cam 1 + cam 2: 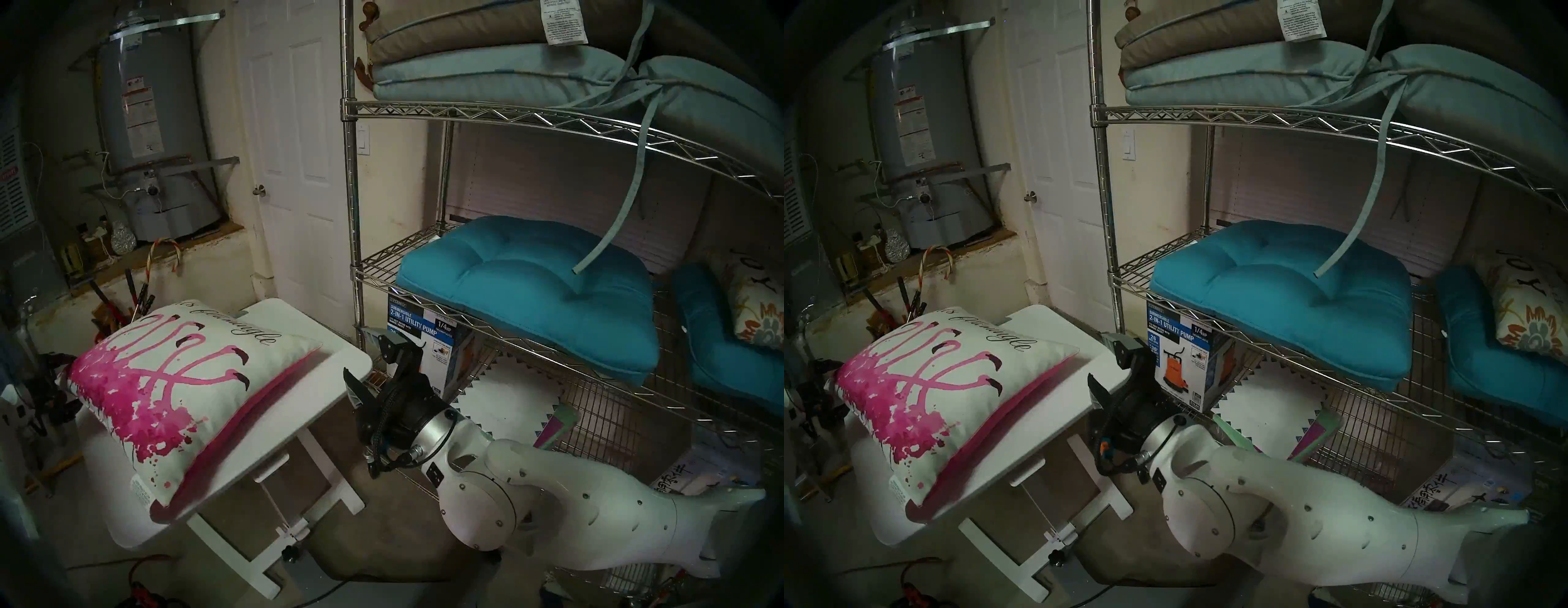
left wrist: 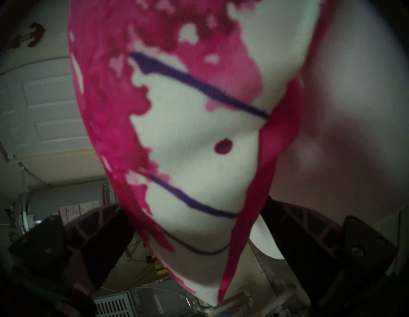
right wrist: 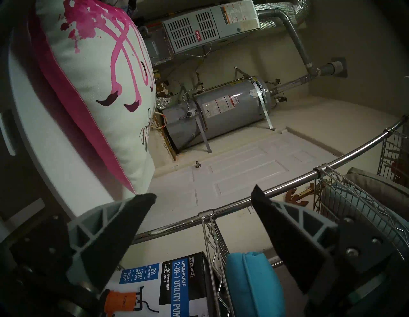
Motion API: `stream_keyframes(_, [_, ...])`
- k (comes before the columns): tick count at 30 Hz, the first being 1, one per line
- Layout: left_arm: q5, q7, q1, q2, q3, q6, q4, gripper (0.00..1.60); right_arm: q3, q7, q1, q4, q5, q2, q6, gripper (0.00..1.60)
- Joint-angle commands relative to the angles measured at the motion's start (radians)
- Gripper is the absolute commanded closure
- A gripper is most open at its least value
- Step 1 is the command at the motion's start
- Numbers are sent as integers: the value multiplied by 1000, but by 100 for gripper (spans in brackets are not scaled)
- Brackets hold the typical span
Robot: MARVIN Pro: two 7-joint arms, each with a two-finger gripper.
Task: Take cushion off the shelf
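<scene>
The cushion [image 1: 178,395] lies flat on the small white table [image 1: 339,361], off the shelf [image 1: 352,212]. The right gripper [image 1: 365,373] hangs empty with jaws spread beside the table's edge. The left gripper [image 2: 199,232] is spread around a cushion corner, apparently not pinching it.

One flamingo cushion [image 1: 169,395], two teal seat cushions [image 1: 534,293].

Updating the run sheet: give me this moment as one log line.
white-and-magenta flamingo throw pillow: lying on small white table, off chrome wire shelf | left gripper: open | right gripper: open, empty
</scene>
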Motion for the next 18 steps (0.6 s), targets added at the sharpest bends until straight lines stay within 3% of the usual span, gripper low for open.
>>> stream_keyframes(1, [-45, -27, 55, -1, -38, 1, -81, 0, 9, -5, 6, -13, 2, -13, 2, 0])
stream_keyframes(18, [-99, -100, 113, -13, -102, 1, -165, 0, 10, -17, -5, -8, 12, -8, -9, 0])
